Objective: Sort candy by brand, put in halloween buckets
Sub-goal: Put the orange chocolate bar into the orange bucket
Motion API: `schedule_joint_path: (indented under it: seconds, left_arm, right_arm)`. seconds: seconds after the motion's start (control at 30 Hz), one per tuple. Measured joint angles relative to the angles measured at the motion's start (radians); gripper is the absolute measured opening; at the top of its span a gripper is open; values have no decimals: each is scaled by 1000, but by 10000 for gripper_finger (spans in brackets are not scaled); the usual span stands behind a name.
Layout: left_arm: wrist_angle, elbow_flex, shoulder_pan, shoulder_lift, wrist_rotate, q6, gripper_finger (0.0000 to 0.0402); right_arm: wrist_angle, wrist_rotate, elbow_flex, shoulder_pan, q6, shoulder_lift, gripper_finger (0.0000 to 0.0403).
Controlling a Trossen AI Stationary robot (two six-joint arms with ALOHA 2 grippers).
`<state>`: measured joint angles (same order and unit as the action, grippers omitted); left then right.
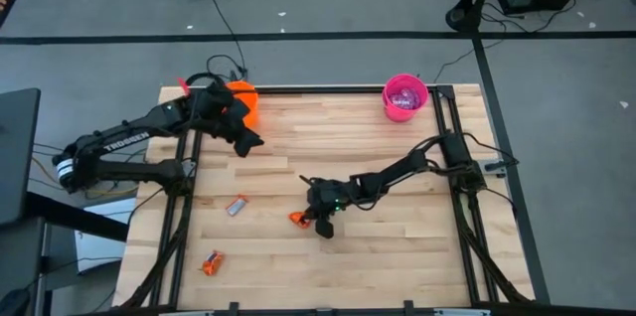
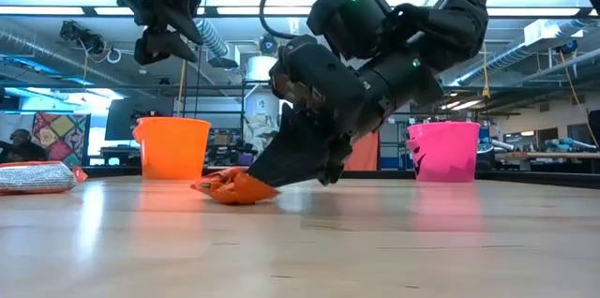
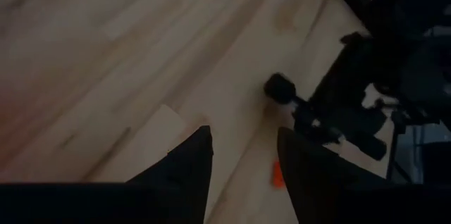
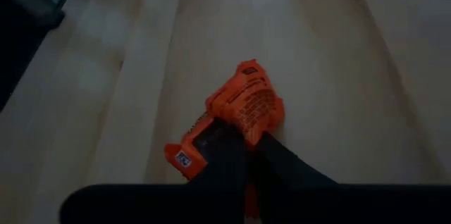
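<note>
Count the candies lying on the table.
3: one orange candy pinched by the right gripper mid-table, one left of it, one near the front-left corner. Bucket contents may hide others.

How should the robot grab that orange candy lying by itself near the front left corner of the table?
Best from straight above. The orange candy lies flat on the table, with nothing touching it, so an end effector could probably come down over it and pinch across its narrow width near the middle. The crinkly wrapper ends would likely slip or bend.
</note>
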<state>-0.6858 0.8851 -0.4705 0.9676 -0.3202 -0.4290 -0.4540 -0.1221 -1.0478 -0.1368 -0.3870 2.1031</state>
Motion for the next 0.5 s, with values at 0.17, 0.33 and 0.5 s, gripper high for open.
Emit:
schedule_joint_path:
  seconds: [0.17, 0.33, 0.5]
  left_arm:
    - [134, -106, 55, -2, 22, -144, 164]
    - [490, -291, 76, 2, -121, -344, 164]
    - [918, -440, 90, 2, -167, -569, 164]
  right_arm:
    - [4, 183, 1, 3, -55, -63, 26]
    - [21, 346, 0, 3, 36, -135, 14]
    - [22, 453, 0, -2, 110, -196, 18]
